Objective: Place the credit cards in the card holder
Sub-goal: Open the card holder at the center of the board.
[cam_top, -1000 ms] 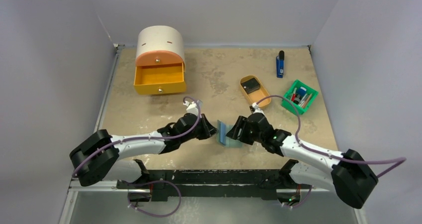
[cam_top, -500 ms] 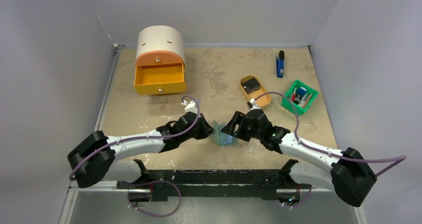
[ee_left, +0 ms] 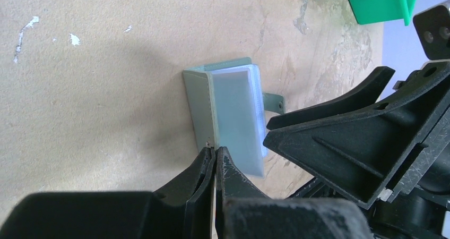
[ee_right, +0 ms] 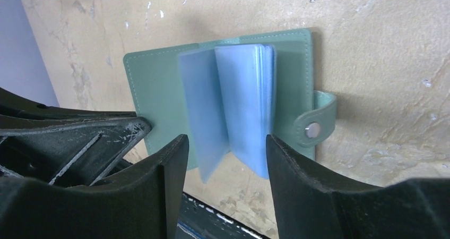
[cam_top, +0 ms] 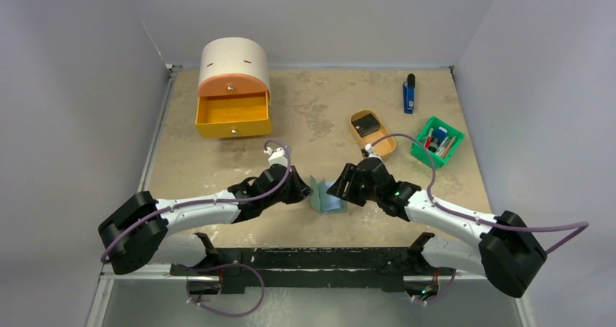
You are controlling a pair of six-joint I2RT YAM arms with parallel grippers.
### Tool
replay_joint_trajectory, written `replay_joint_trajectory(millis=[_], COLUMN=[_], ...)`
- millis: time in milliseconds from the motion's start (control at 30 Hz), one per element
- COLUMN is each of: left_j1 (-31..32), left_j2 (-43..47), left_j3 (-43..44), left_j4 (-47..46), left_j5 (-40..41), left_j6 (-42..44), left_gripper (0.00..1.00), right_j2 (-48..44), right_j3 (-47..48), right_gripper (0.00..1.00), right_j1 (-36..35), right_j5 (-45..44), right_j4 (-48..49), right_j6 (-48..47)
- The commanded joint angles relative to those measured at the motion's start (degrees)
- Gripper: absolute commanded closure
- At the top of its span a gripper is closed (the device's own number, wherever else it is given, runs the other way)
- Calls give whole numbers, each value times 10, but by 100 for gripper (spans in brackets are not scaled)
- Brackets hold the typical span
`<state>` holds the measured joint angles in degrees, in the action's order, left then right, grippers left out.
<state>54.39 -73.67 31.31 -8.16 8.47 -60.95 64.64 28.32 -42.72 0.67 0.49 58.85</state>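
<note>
Nearest, at the lower middle of the top view, the card holder (cam_top: pixel 328 202) lies open on the table (cam_top: pixel 312 109). It sits a little further left than a second ago, and its left cover is still held up, as it was then. The left gripper (ee_left: pixel 215 156) has its fingers pressed together on the free edge of that cover and pins it back. The right gripper (ee_right: pixel 225 139) has moved in with it and hangs over the open side. Its fingers are spread to either side of the pale blue pockets (ee_right: pixel 247 101), which fan upward between them, and it is carrying nothing. The snap tab (ee_right: pixel 318 122) sticks out loose at the right of that view.

So the opening step looks done, with the pockets exposed and held accessible, but the filling has not begun, since no card is in either gripper.

Further back, upper right of centre in the top view, what look like the cards (cam_top: pixel 368 125) lie dark in the tan tray (cam_top: pixel 385 147), well apart from the holder, just as they did a second ago. Beside the tray stands the green bin (cam_top: pixel 427 158). With the left gripper busy on the cover, fetching a card would likely fall to the right one. If the cover is let go, the holder may fold shut.
</note>
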Motion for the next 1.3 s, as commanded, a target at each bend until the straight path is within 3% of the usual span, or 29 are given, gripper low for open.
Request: replay_joint_trajectory(millis=[0,267,567,933,1267], left_j1=[-1,0,-1,-2,-3], left_j2=[13,4,-12,-44,13], left_j3=[-12,-28,-51,-57,-53], left_j4=[-17,-27,-44,-65,-19], left_j5=[17,20,29,28,56], left_j6=[-6,-7,-7,1,10], left_gripper=[100,100,100,100,99], right_j2=[-15,-15,64,142,187], right_j3=[20,7,62,108,129], right_gripper=[44,40,59,65,69], right_j1=[1,1,-5,-36,-41], right_j5=[-29,-43,-57,-21,-14], right_j4=[-27,-41,-39,-8,-4], right_j6=[-9,-6,-73,-102,-115])
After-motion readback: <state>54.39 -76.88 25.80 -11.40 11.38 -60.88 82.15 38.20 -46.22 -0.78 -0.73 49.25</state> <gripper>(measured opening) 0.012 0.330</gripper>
